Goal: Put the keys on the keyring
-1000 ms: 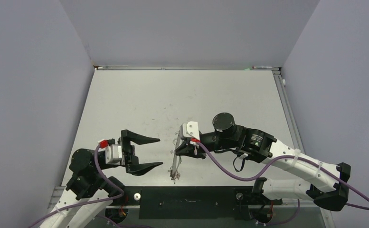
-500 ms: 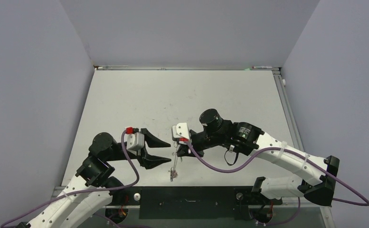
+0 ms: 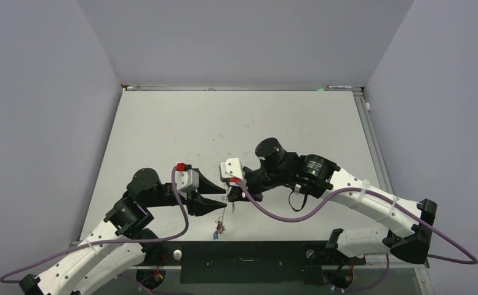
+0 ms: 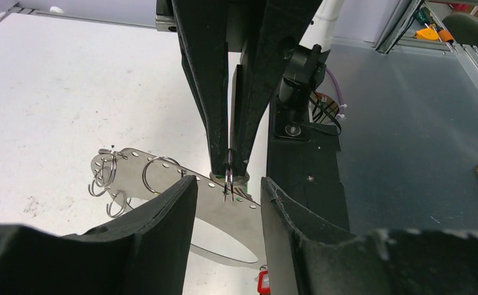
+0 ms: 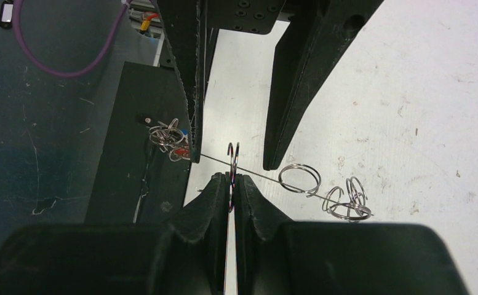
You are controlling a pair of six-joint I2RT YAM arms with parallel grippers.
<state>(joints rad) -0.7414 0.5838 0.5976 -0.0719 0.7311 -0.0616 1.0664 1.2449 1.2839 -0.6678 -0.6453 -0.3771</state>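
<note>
The keyring (image 3: pixel 223 218) is a thin flat silver oval with small holes. It hangs edge-on between the arms and shows broad in the left wrist view (image 4: pixel 221 206). My right gripper (image 3: pixel 231 196) is shut on a small split ring (image 5: pixel 232 153) strung on the keyring (image 5: pixel 254 174). My left gripper (image 3: pixel 223 198) is open, its fingertips on either side of that ring (image 4: pixel 229 181), not touching it. The keys (image 3: pixel 216 231), with red and blue heads, dangle in a cluster at the keyring's lower end; they also show in the right wrist view (image 5: pixel 171 138).
Several more split rings (image 4: pixel 110 175) hang along the keyring's far end, also in the right wrist view (image 5: pixel 347 200). The black base strip (image 3: pixel 242 261) runs along the table's near edge, right below the keys. Grey walls enclose the white table (image 3: pixel 236 123).
My left arm has swung right, and its open jaws now straddle the ring held by my right gripper. The right gripper has shifted slightly left. The key cluster hangs lower.
</note>
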